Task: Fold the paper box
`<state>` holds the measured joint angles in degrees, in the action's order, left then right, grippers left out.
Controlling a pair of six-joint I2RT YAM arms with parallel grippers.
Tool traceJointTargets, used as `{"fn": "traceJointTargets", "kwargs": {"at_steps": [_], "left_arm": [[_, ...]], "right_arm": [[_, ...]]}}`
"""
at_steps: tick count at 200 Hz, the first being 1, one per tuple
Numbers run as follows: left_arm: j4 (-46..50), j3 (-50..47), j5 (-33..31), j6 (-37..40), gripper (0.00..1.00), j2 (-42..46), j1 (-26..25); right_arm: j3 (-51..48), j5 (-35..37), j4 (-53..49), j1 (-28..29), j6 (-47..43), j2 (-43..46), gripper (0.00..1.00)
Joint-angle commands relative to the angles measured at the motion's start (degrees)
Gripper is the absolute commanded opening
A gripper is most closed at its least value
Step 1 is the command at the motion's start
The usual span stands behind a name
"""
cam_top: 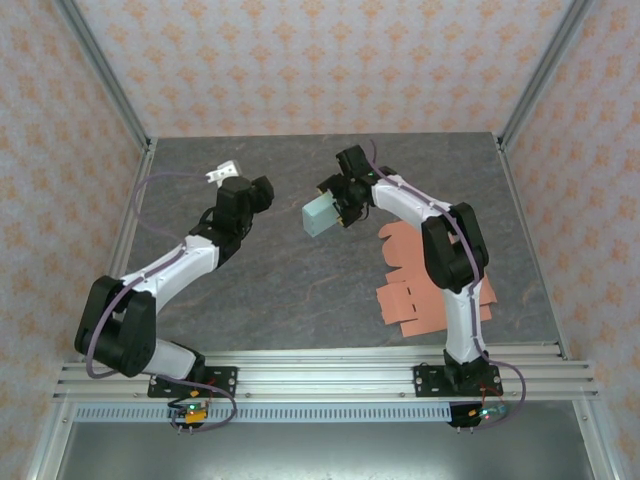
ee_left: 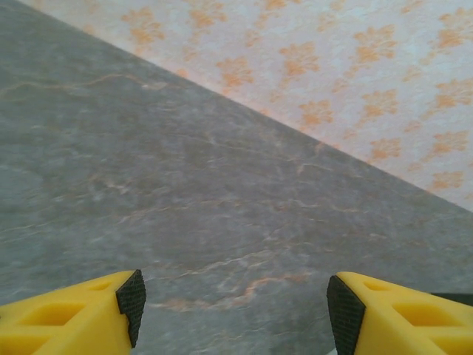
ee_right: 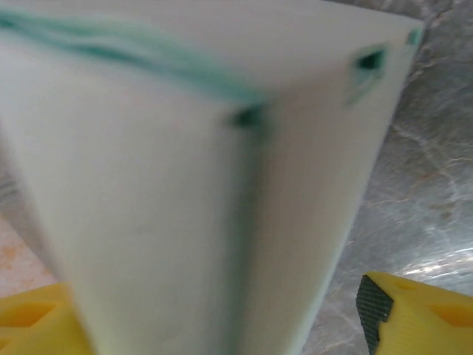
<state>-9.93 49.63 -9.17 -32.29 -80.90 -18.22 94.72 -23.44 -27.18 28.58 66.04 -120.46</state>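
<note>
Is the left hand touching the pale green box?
Apart. Top view shows bare table between the left hand and the box.

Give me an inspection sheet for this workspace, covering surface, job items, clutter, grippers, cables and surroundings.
Surface: grey marbled table, bare in the middle.
Job's things: pale green box at the right gripper; orange flat blanks beside the right arm.
Clutter: nothing seen.
Grippers: left gripper jaws open, empty; right gripper jaws wide around the box, grip unclear.
Cables: purple cables along both arms.
Surroundings: floral-patterned walls, aluminium frame.
</note>
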Motion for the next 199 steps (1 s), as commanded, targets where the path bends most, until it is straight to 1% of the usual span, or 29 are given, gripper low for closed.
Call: {"fn": "traceJointTargets", "kwargs": {"at_steps": [1, 10, 19, 30, 44, 73, 98, 120, 139, 152, 168, 199], "left_arm": [[4.2, -1.1, -1.5, 0.7, 0.69, 2.3, 1.8], [4.5, -1.0, -1.1, 1.4, 0.69, 2.9, 2.2], [4.6, -0.9, -1.3, 3.8, 0.69, 3.4, 2.3], [5.2, -0.5, -1.6, 4.5, 0.69, 3.8, 2.4], [6.0, 0.6, -1.2, 5.1, 0.69, 3.7, 2.7], [6.2, 0.7, -1.4, 6.4, 0.69, 4.5, 2.7], [5.7, -1.3, -3.5, 3.6, 0.69, 5.2, 2.7], [5.4, -1.5, -4.3, 2.7, 0.69, 5.8, 2.7], [6.0, -2.1, -4.5, 2.8, 0.69, 6.9, 2.7], [7.1, -3.4, -5.9, 2.7, 0.69, 8.9, 2.7], [8.1, -6.0, -8.4, 2.6, 0.69, 12.3, 2.7], [7.7, -10.3, -10.6, 4.4, 0.69, 17.8, 2.7]], "right_arm": [[-3.3, 2.0, 2.6, 0.3, 1.9, 0.8, 0.74], [-3.4, 1.5, 3.5, 0.3, 2.6, 0.6, 0.70], [-3.5, 1.8, 3.2, 0.3, 3.3, 0.7, 0.67], [-4.0, 2.8, 2.7, 0.4, 4.5, 1.4, 0.63], [-6.3, 3.4, 4.7, 0.3, 6.3, 2.7, 0.59], [-13.1, 4.2, 10.8, -0.7, 9.7, 6.8, 0.57], [-17.8, 4.5, 13.8, -2.8, 11.7, 10.9, 0.55], [-19.2, 4.1, 16.1, -5.3, 11.0, 11.7, 0.50], [-22.1, 3.7, 22.0, -7.2, 12.7, 11.6, 0.47], [-24.3, 3.8, 26.1, -8.2, 14.6, 11.9, 0.45], [-24.8, 4.5, 27.2, -9.6, 15.4, 12.0, 0.45], [-23.9, 7.1, 30.4, -15.3, 16.5, 11.2, 0.45]]}}
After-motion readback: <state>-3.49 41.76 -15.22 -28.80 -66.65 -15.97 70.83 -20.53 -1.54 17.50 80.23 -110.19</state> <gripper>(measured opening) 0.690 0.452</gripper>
